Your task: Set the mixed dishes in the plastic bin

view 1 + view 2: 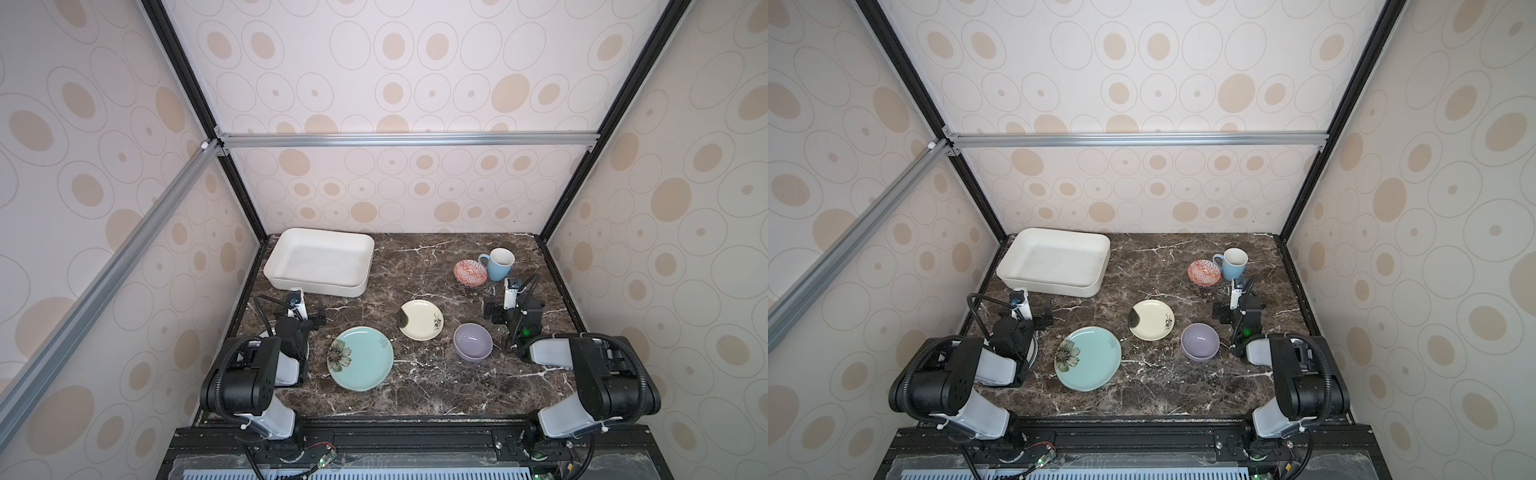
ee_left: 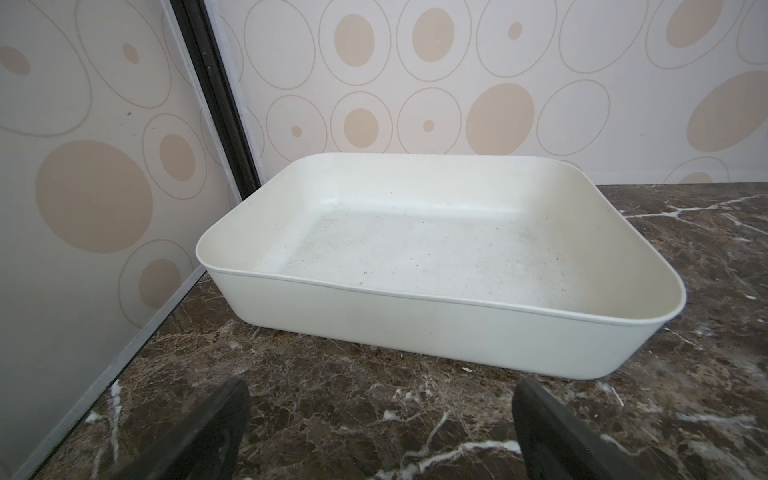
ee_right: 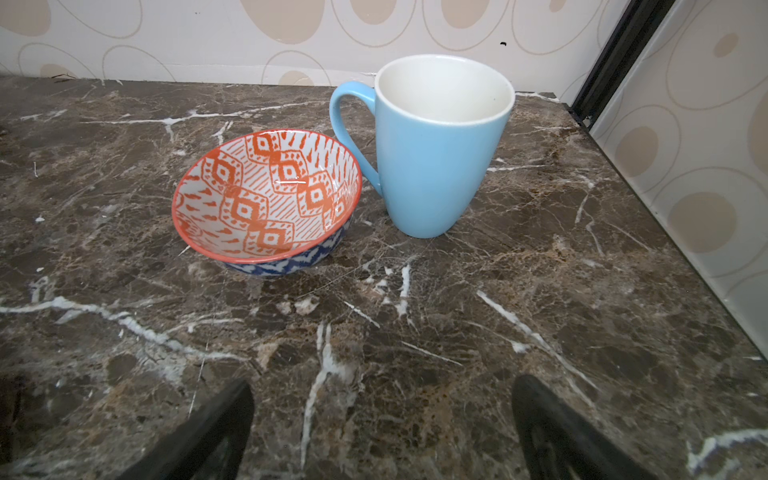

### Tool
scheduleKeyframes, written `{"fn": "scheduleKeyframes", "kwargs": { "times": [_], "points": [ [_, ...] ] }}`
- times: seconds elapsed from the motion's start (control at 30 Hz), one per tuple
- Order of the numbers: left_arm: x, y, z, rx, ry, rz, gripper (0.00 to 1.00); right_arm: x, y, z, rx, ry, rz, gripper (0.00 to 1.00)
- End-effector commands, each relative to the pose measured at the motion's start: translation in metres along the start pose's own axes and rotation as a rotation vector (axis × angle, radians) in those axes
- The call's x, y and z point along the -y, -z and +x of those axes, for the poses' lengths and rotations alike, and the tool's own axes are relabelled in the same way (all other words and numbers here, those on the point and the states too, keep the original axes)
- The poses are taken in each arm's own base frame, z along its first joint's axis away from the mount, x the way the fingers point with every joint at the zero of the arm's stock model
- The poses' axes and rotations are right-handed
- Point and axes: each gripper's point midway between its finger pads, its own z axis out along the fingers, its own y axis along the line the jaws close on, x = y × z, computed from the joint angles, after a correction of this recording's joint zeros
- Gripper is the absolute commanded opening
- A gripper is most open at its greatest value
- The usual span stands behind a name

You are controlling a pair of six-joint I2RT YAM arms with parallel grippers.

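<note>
Our left jaws stand apart facing the plastic bin (image 2: 415, 328); our right jaws, likewise apart, face the light-blue mug (image 3: 432, 166).

both folded back close to their bases: left arm (image 1: 245, 384) on the left side, right arm (image 1: 602, 382) on the right, wrists low and aimed forward. left gripper (image 2: 380, 388) jaws spread wide, nothing between them. right gripper (image 3: 381, 386) same, wide apart, holding nothing. black fingers (image 3: 208, 432) only partly in wrist views.
</note>
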Motion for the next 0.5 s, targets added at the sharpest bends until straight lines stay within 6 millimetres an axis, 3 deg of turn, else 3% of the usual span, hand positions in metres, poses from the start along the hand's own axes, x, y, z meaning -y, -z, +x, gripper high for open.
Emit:
{"fn": "scheduleKeyframes", "kwargs": {
  "times": [0.0, 0.1, 0.2, 0.37, 0.47],
  "points": [
    [0.003, -0.003, -0.012, 0.04, -0.016, 0.008, 0.99, -0.007, 0.004, -0.007, 0.03, 0.037, -0.022, 1.0],
    [0.013, -0.003, -0.017, 0.044, -0.041, 0.066, 0.99, -0.003, 0.008, -0.018, -0.062, 0.03, 0.028, 0.98],
    [0.009, -0.002, -0.028, 0.042, -0.032, 0.047, 0.99, -0.005, 0.017, -0.024, -0.144, -0.004, 0.053, 0.93],
    [-0.006, 0.003, -0.056, 0.054, 0.015, -0.04, 0.99, -0.042, 0.042, -0.05, -0.139, 0.055, 0.047, 0.92],
    [-0.016, -0.004, -0.078, 0.056, 0.058, -0.092, 0.99, -0.077, 0.058, -0.07, -0.127, 0.062, -0.035, 0.92]
  ]
}}
